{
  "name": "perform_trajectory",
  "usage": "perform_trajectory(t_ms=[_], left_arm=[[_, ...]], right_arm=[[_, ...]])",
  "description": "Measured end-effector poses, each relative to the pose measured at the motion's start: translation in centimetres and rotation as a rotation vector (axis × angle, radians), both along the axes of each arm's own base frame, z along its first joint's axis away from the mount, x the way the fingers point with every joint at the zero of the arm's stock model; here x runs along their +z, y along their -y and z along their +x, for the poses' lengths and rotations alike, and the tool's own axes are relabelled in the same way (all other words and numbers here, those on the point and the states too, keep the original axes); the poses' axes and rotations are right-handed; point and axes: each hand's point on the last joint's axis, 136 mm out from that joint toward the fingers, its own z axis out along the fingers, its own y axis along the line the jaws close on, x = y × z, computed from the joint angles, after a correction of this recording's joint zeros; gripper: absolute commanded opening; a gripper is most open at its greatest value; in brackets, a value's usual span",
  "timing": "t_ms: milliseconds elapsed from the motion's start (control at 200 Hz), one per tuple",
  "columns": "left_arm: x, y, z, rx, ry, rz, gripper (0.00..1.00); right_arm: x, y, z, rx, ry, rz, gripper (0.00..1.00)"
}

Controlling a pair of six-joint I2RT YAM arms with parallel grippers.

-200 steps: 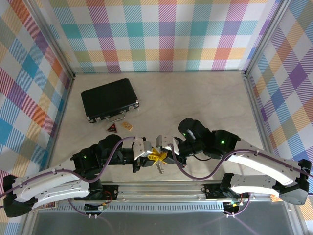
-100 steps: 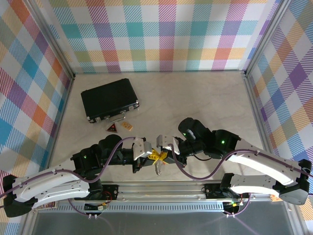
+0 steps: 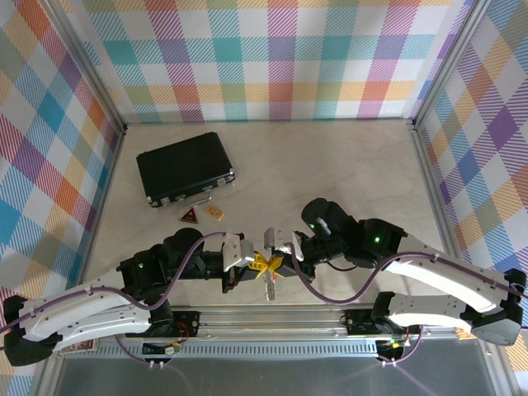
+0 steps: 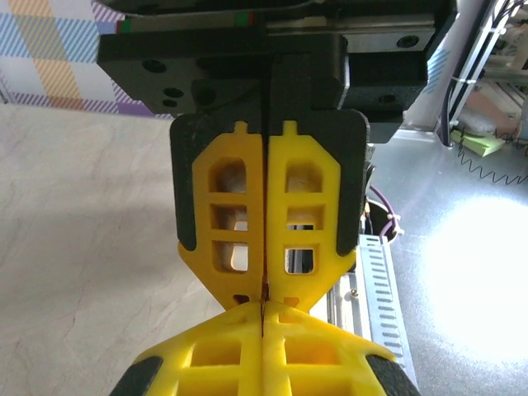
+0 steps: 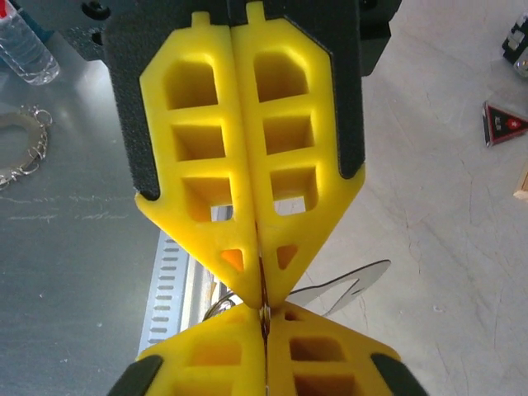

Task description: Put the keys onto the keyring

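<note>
In the top view my left gripper point(image 3: 254, 262) and right gripper point(image 3: 279, 257) meet tip to tip near the table's front edge, both shut. In the right wrist view a red-brown sliver, seemingly the key's point(image 5: 265, 307) head, sits in the seam of my right gripper point(image 5: 266, 318). Opposite it is the left gripper point(image 5: 260, 290). A curved silver band of the keyring point(image 5: 351, 285) juts out beside the tips. Silver metal of the keyring point(image 3: 269, 286) hangs just below them. The left wrist view shows my left gripper point(image 4: 262, 308) pressed against the right gripper point(image 4: 264, 294), with a thin dark edge in the seam.
A black case point(image 3: 184, 168) lies at the back left. A dark triangular tag point(image 3: 188, 216) and a tan tag point(image 3: 215, 213) sit in front of it. The slotted metal rail point(image 3: 272, 318) runs along the near edge. A metal loop with a short chain point(image 5: 21, 148) lies on the grey shelf.
Both grippers stay pinched tip to tip in almost the same spot. The silver metal hanging below them has swung slightly.
</note>
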Motion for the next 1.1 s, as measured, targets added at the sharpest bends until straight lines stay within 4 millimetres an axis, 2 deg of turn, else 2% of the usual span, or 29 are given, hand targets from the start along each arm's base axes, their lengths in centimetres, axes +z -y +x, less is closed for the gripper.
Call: perform_trajectory(t_ms=[145,315,590,690,870,995,1100], left_arm=[[1.1,-0.3,-0.2,-0.005,0.015,-0.044,0.00],[1.9,-0.2,-0.4,-0.013,0.025,-0.080,0.00],[1.9,-0.2,-0.8,-0.032,0.008,-0.089,0.00],[1.8,-0.2,-0.8,-0.031,0.005,-0.095,0.00],[2.0,-0.2,-0.7,-0.029,0.011,-0.108,0.00],[1.7,-0.3,-0.3,-0.006,0.017,-0.091,0.27],[0.6,-0.6,0.2,0.030,0.015,-0.043,0.33]], right_arm=[[1.2,-0.1,-0.4,0.008,-0.001,0.047,0.21],[1.9,-0.4,-0.4,0.009,0.001,0.085,0.21],[1.7,-0.4,-0.4,0.003,-0.003,0.107,0.08],[1.7,-0.4,-0.4,0.002,0.003,0.113,0.00],[2.0,-0.2,-0.3,-0.005,0.014,0.120,0.00],[1.7,0.0,0.0,-0.021,0.033,0.105,0.00],[0.9,0.4,0.2,-0.032,0.043,0.062,0.00]])
